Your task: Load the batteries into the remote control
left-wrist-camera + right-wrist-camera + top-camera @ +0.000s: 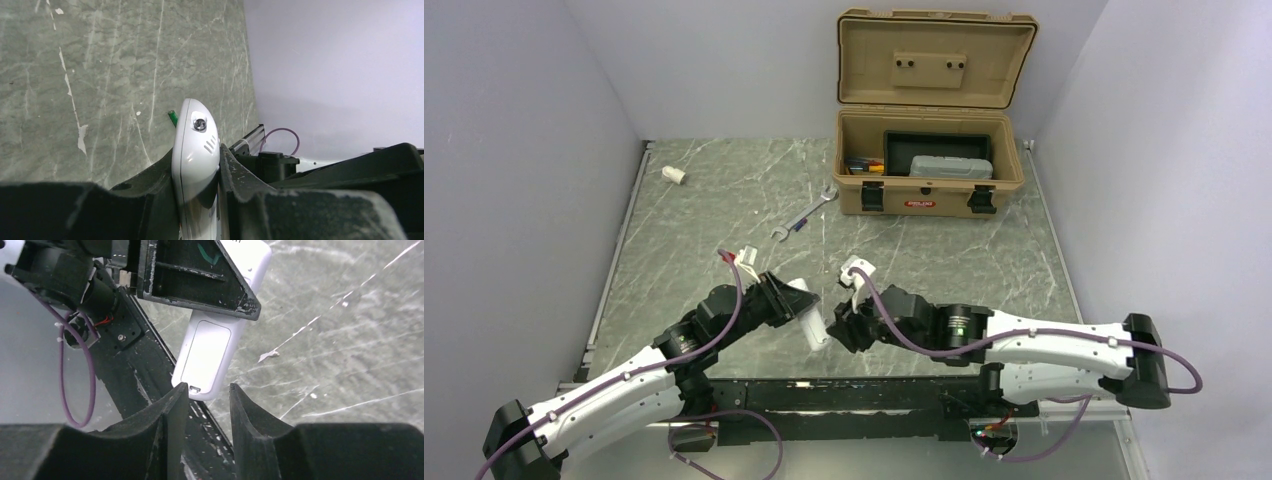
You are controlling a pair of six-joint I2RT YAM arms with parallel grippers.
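Observation:
My left gripper [196,154] is shut on the remote control [192,127], a slim white handset held on edge above the table, also seen from above [814,326]. In the right wrist view the remote control's back [207,357] faces me with its battery cover closed. My right gripper [209,391] is open by a narrow gap, with nothing between its fingers. Its tips sit right at the remote's lower end, the left tip by the cover latch. The green end of one of the batteries [173,117] peeks out on the table behind the remote.
An open tan toolbox [929,190] stands at the back right with a grey case and small items inside. A silver wrench [804,215] lies in front of it. A stubby white cylinder [673,175] sits at the back left. The black base rail [150,385] runs along the front edge of the table.

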